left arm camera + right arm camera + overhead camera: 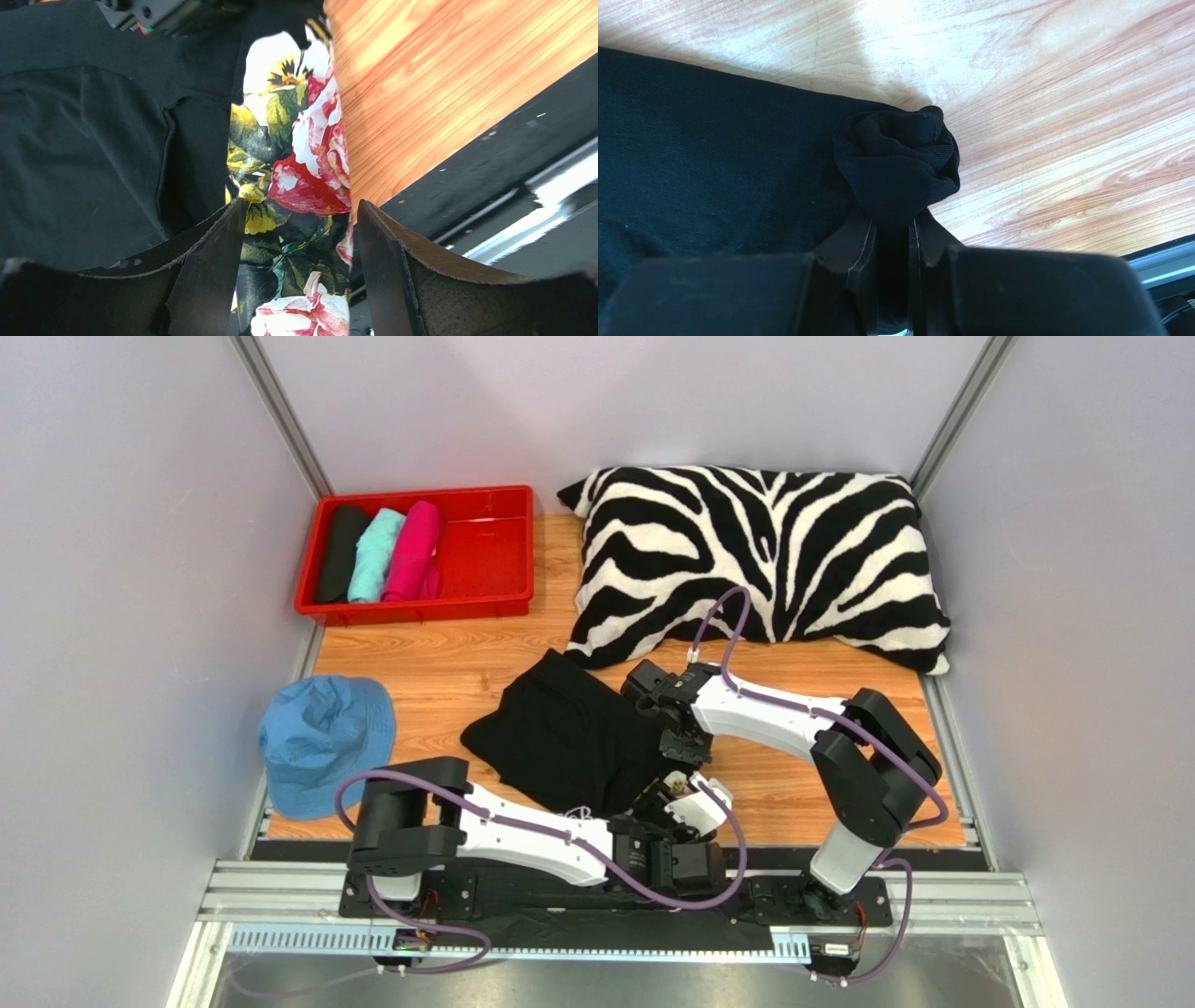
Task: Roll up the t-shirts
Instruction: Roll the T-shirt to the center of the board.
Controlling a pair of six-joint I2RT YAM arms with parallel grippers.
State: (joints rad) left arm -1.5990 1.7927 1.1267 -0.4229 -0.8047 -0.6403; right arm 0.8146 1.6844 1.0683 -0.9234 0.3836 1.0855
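fabric from the large black t-shirt point(568, 735) is bunched into a small knot at its edge, and the right pincer point(891, 234) is clenched on that knot, its two fingers point(861, 241) pressed close with the cloth squeezed between them. in the right wrist view the rest of the shirt spreads flat to the left of the knot, over the wooden tabletop point(421, 665).

the left pincer point(300, 206) is released, its fingers point(210, 266) standing wide apart. in the gap between them lies a floral patch point(302, 175) of red and white roses with yellow and green leaves, next to the black cloth; whether the pads touch it cannot be told. the patch sits at the shirt's near edge, close to the dark rail at the front of the tabletop.

from above, the large shirt lies crumpled in the middle of the tabletop, with both arms reaching in at its right side, the right pincer just beyond the left one.

at the far left a red tray point(484, 546) holds three rolled shirts side by side: a black roll point(338, 553), a teal roll point(375, 553) and a pink roll point(415, 550). a zebra pillow point(765, 560) lies at the far right, touching the large shirt's far corner. a blue hat point(323, 739) rests at the left edge, apart from the shirt.
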